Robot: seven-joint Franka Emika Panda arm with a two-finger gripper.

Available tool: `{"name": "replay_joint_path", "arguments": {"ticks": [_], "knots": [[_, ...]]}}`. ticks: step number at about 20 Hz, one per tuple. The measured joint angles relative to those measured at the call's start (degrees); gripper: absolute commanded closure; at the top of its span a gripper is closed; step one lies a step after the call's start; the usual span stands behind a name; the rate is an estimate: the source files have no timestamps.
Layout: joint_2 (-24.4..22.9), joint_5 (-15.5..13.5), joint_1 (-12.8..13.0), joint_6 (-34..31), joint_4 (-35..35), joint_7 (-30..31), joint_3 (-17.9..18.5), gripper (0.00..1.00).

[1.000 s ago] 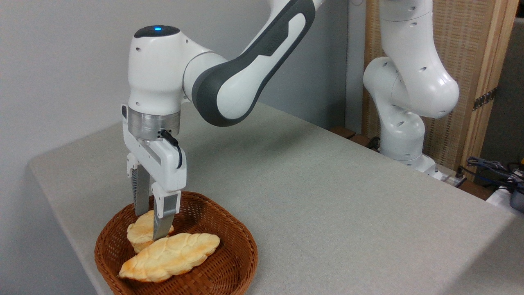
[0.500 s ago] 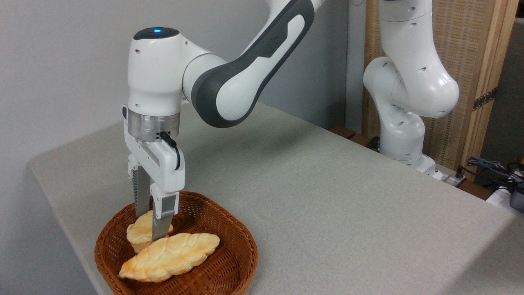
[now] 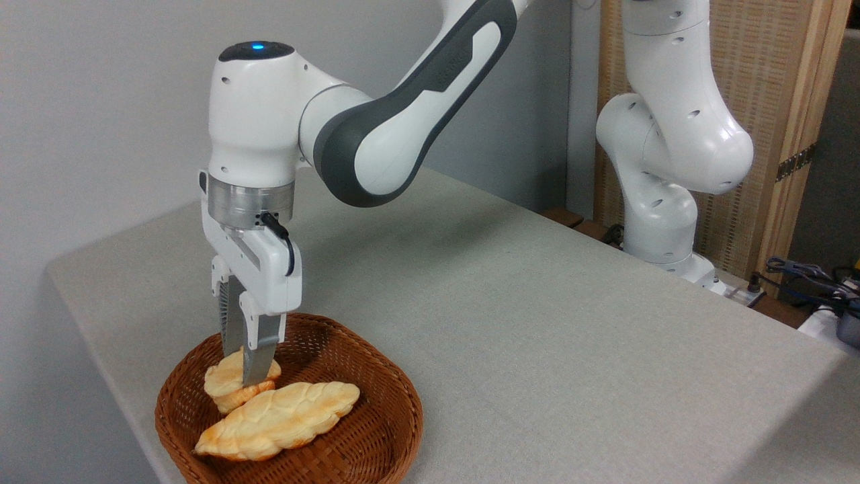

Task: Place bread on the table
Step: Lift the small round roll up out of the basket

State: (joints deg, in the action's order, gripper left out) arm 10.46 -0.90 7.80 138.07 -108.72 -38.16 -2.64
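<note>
- Inside the wicker basket (image 3: 376,430), the gripper (image 3: 238,363) pinches the bread (image 3: 222,384) between its jaws.
- Just beside the basket's bread lies a braided loaf (image 3: 279,420); no lettering is legible.

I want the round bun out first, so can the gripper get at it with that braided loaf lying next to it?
Probably yes. The gripper comes straight down from above and its fingers already appear closed on the bread. The braided loaf lies in front of the bun in the basket, not over it.
</note>
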Motion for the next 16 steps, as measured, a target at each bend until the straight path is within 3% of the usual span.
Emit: {"name": "replay_joint_path", "arguments": {"ticks": [5,13,16], "knots": [[-2.9,0.0,-0.2,-2.4,0.4,0.0,0.2,0.37],[-12.0,0.0,-0.4,-18.4,0.1,0.0,0.4,0.35],[-13.8,-0.7,-0.4,-21.2,-1.7,0.0,0.4,0.35]]}}
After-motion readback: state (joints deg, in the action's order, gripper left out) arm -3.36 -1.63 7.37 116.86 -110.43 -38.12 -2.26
